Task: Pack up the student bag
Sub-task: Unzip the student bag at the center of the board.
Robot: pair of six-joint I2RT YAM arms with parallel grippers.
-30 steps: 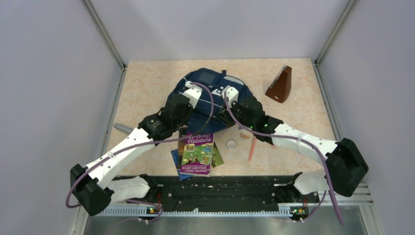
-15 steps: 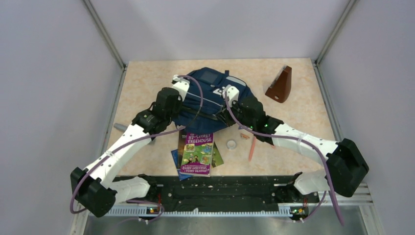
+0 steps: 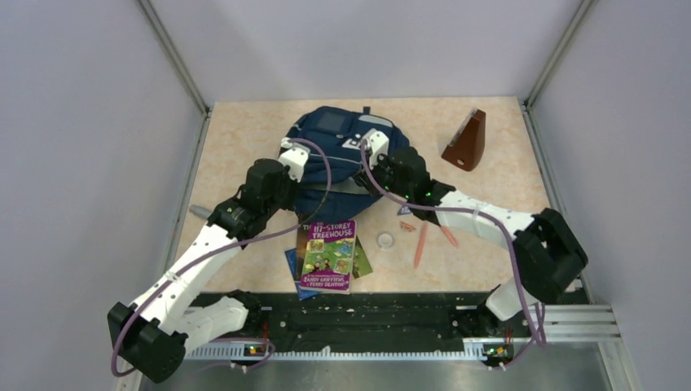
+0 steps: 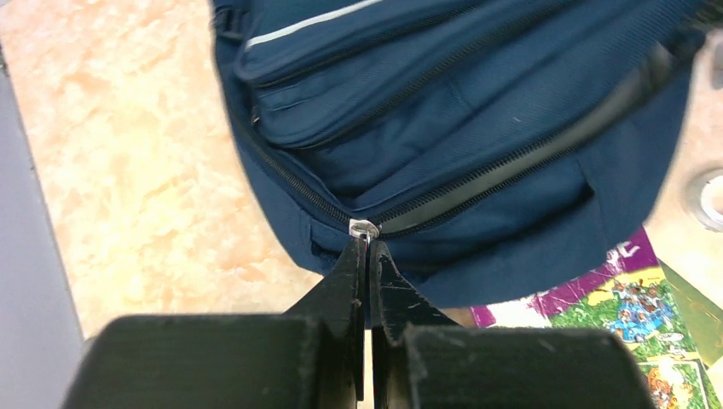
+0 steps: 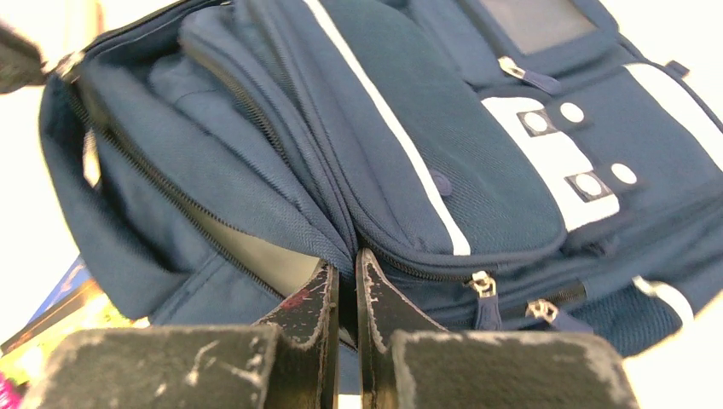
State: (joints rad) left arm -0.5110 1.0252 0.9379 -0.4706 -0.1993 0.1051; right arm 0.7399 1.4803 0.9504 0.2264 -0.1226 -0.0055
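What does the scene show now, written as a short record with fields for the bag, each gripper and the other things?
bag: navy backpack, far middle of the table, main zip partly open
left gripper: shut on the zip pull
right gripper: shut on the fabric at the edge of the backpack's opening
near the bag: book, orange pens, brown wedge

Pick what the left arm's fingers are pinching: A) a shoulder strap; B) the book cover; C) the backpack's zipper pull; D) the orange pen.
C: the left wrist view shows the left fingers closed on the silver zipper pull of the backpack.
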